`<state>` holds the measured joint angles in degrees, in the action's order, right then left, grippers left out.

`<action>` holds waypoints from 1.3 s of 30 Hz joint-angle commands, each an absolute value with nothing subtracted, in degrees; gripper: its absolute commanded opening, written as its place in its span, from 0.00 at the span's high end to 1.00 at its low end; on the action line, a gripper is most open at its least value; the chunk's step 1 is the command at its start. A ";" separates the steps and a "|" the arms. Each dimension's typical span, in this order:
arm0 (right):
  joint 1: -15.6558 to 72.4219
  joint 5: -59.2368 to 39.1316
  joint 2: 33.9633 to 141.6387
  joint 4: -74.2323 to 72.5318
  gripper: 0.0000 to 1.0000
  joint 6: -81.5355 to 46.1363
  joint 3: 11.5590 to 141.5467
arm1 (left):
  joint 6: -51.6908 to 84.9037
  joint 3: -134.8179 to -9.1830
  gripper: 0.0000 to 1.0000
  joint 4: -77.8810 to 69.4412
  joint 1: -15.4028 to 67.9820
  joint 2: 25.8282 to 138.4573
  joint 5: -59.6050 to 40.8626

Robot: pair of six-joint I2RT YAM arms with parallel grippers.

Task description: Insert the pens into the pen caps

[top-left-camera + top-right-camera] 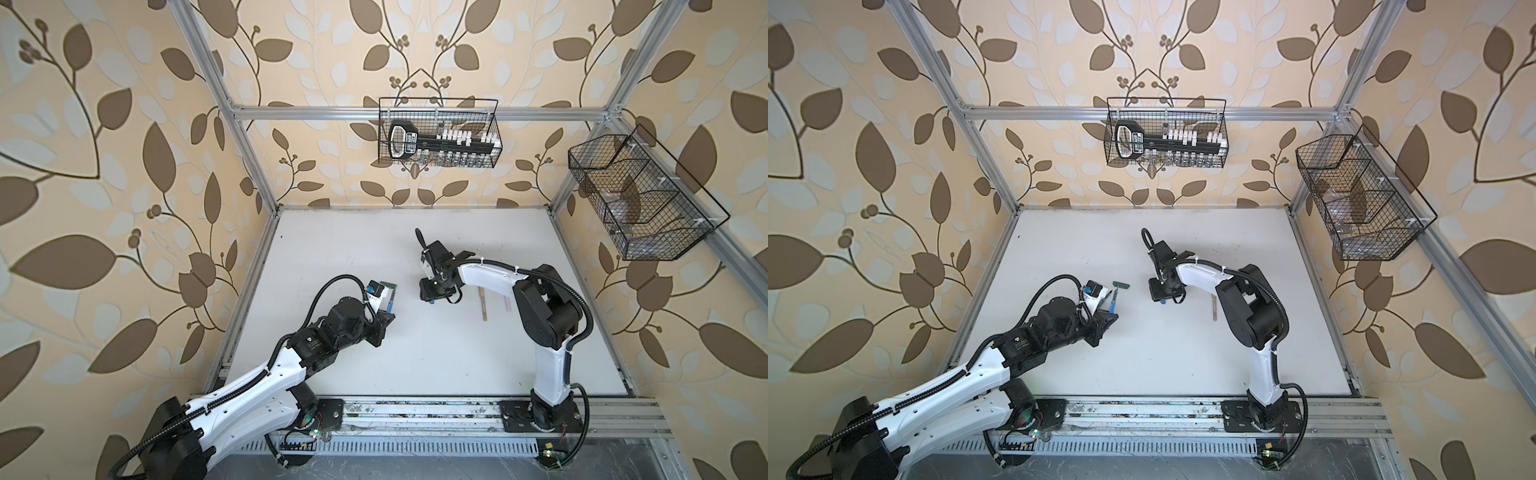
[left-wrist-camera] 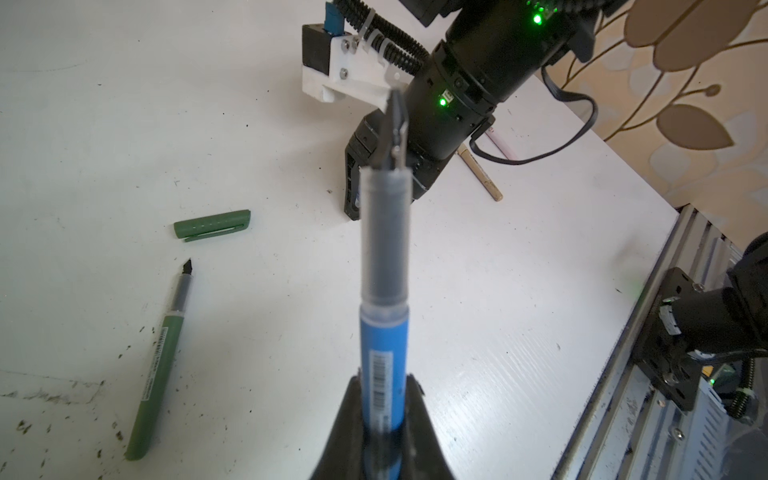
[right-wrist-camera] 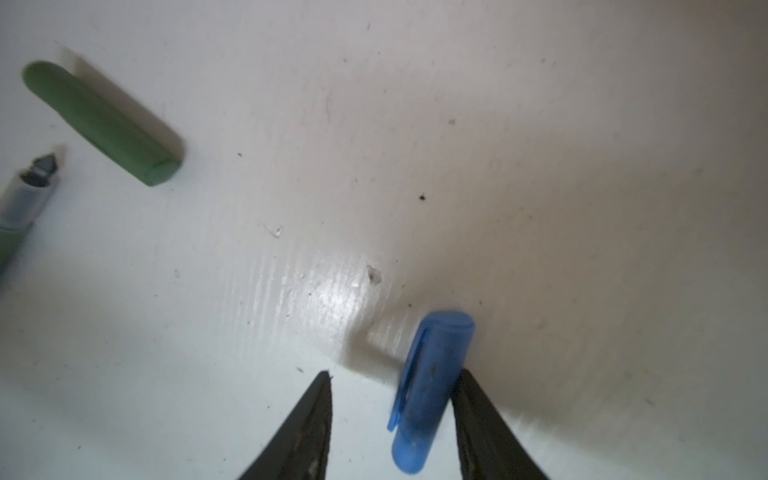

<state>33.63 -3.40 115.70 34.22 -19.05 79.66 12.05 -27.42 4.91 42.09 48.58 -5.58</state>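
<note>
My left gripper is clamped tight on the lower barrel of the blue pen. The pen stands out from the jaws with its dark tip uncapped, pointing toward the right arm. My right gripper is down at the table with its jaws apart. The blue cap sits between them, touching one jaw with a clear gap to the other, so I have no grip on it. Further out, the green cap lies on the table just beyond the tip of the green pen, close but not touching. Under the right arm, the tan pen and the pink pen lie side by side. I cannot tell whether those two are capped.
</note>
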 commanded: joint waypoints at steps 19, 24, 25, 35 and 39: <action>34.09 -0.83 103.71 23.14 0.79 -17.93 66.66 | 7.93 -33.06 1.00 0.23 42.54 56.53 -9.89; 31.06 -10.47 91.79 5.33 0.79 -23.91 54.06 | 7.30 -35.67 1.00 -1.97 42.57 60.97 -12.13; 30.19 -12.58 89.30 1.38 0.79 -25.78 51.19 | 7.36 -36.26 1.00 -2.83 42.54 61.76 -12.93; 28.19 -15.68 71.33 -37.24 0.79 -43.90 30.47 | 10.57 -35.72 1.00 -11.79 42.56 65.57 -19.22; 30.98 -13.74 70.90 -47.71 0.79 -46.74 28.19 | 11.42 -34.96 1.00 -12.95 42.62 64.80 -21.29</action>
